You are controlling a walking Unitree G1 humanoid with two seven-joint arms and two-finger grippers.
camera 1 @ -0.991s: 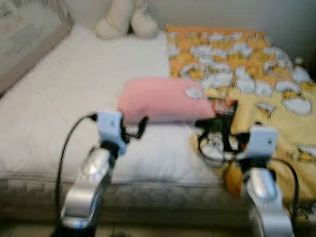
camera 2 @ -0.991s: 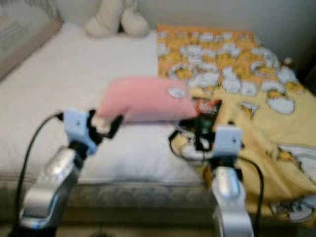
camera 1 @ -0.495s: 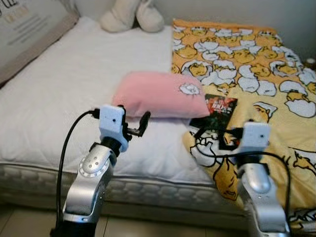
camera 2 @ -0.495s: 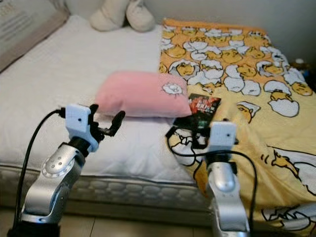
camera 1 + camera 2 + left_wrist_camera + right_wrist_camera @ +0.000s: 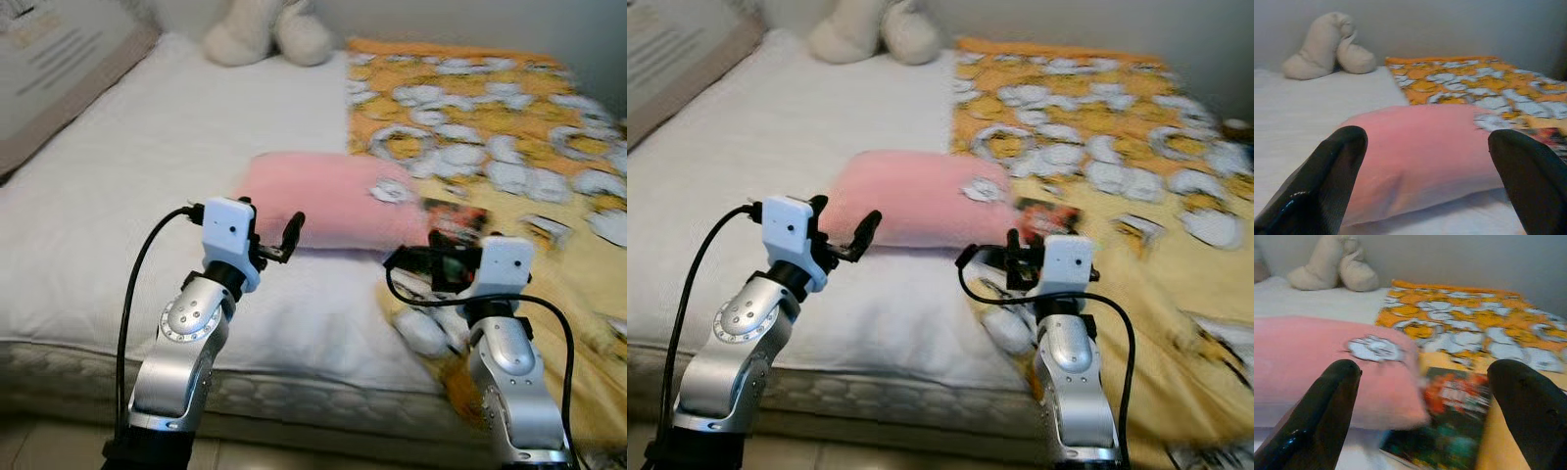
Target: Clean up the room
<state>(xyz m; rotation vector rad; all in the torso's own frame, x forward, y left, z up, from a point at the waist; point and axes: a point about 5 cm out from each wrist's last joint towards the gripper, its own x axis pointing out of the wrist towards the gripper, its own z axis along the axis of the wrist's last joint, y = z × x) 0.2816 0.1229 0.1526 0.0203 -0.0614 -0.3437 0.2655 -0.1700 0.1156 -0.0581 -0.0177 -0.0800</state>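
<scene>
While both arms reach over the white quilted bed [image 5: 118, 225], its jaws stand open.
Yellow-orange cartoon-print blanket [image 5: 509, 127] covers the bed's 3 o'clock side; soft pink rectangular pillow [image 5: 328, 201] lies mid-bed, dark glossy snack packet [image 5: 1454, 431] touching its 3 o'clock end. Left gripper [image 5: 269, 235] and right gripper [image 5: 1009, 257] hover near, jaws spread, empty.

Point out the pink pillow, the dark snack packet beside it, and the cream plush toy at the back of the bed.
pink pillow [image 5: 1425, 152], left wrist view, middle of its front face
snack packet [image 5: 1449, 428], right wrist view, centre of the dark printed front
plush toy [image 5: 1327, 46], left wrist view, on its larger rounded lobe
</scene>
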